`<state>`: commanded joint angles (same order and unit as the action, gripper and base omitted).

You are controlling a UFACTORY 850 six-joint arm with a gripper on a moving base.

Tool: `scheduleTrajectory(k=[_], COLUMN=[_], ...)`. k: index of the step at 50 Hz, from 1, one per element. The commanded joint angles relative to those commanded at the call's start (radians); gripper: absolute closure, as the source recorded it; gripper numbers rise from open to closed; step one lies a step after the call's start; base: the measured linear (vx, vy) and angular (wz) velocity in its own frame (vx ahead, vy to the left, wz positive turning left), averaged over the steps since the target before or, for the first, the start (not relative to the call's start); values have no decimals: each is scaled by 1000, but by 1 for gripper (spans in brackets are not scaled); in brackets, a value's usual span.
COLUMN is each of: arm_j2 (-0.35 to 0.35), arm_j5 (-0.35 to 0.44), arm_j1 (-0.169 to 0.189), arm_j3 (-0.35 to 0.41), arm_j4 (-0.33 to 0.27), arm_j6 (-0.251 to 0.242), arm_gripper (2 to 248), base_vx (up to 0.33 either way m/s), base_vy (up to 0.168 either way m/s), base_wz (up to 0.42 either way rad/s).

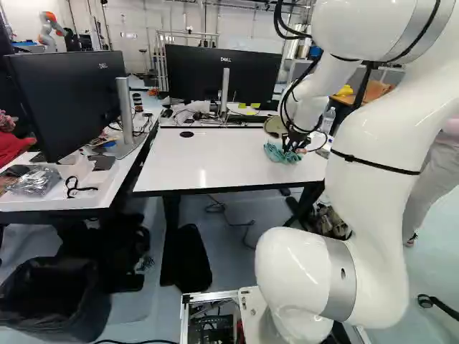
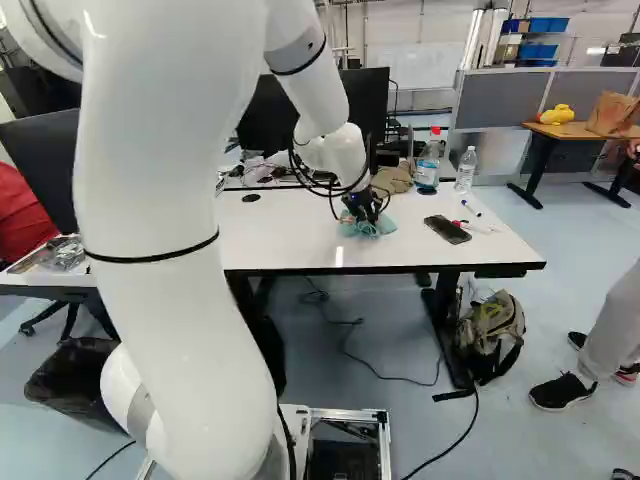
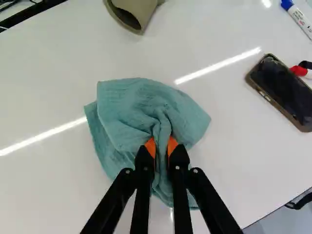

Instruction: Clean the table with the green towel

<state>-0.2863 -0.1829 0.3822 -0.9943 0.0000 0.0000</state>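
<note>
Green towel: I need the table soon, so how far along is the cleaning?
Picking up looks done: the gripper is shut on the bunched towel, low over the table. How much is wiped doesn't show; wiping probably remains, including around the phone.

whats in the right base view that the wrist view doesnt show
Only the right base view: two plastic bottles, the backpack and the monitors. Only the wrist view: a clear look at both orange pads pinching a fold of the green towel. Both: the towel, the gripper, the white tabletop and the phone.
</note>
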Motion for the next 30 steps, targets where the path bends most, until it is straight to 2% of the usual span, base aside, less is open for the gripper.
scheduleTrajectory(k=[16,30], arm_j2=[-63,-90], arm_j5=[0,0], arm_j1=[-21,-57], arm_j3=[-77,-112], arm_j4=[0,0], arm_j6=[0,0], arm_gripper=[204,204], base_vx=[0,0], base_vy=[0,0], base_wz=[0,0])
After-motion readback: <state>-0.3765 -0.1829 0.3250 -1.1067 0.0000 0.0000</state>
